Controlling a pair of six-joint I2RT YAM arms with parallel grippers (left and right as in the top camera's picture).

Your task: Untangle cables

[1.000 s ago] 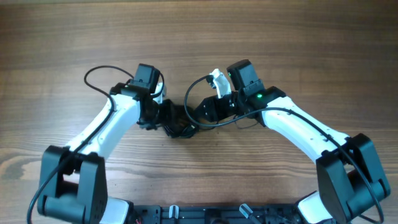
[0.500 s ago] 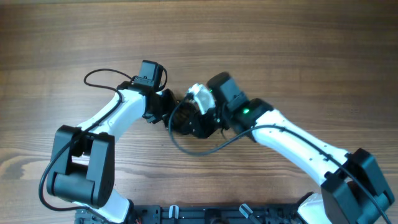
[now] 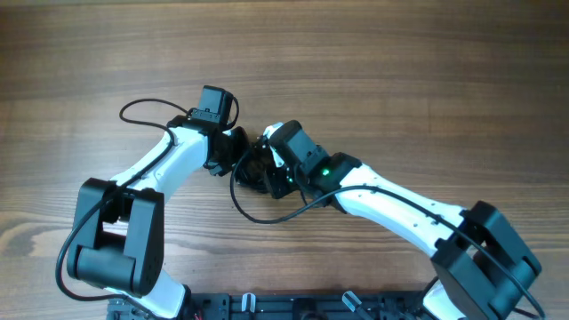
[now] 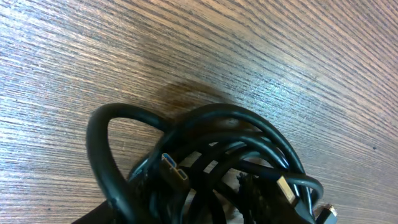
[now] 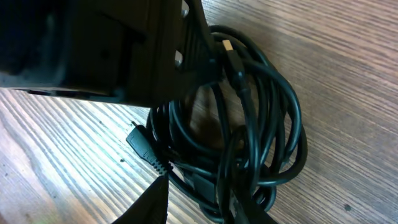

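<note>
Two robot arms are reaching toward each other over a wooden table [image 3: 400,71]. The cables [image 3: 256,173] are lying in one tight black bundle near the middle of the overhead view, slightly toward 9 o'clock. The left gripper [image 3: 236,158] is pressing in on it from 10 o'clock and the right gripper [image 3: 268,167] from 3 o'clock.

The bundle is partly hiding the tips of the left pincer. Both pincers are part open and the right one is closing, but I cannot tell whether either is already pinching a cord. In the right wrist view one black fingertip [image 5: 155,199] is showing at 6 o'clock, just beside the coils.

The cords are looking thin, light and soft, with a smooth, probably slippery rubber skin. They are likely bending freely and springing back into loops. Several loops are crossing over each other, so pulling hard would probably tighten the knot.

A sensible place to grip is probably just behind a plug. In the left wrist view a silver-tipped plug [image 4: 174,169] is sitting at 7 o'clock of the bundle and a gold-tipped one [image 4: 285,186] at 4 o'clock. In the right wrist view a black plug [image 5: 146,149] is poking out at 9 o'clock.

No brand, label or writing is showing clearly enough to read.
</note>
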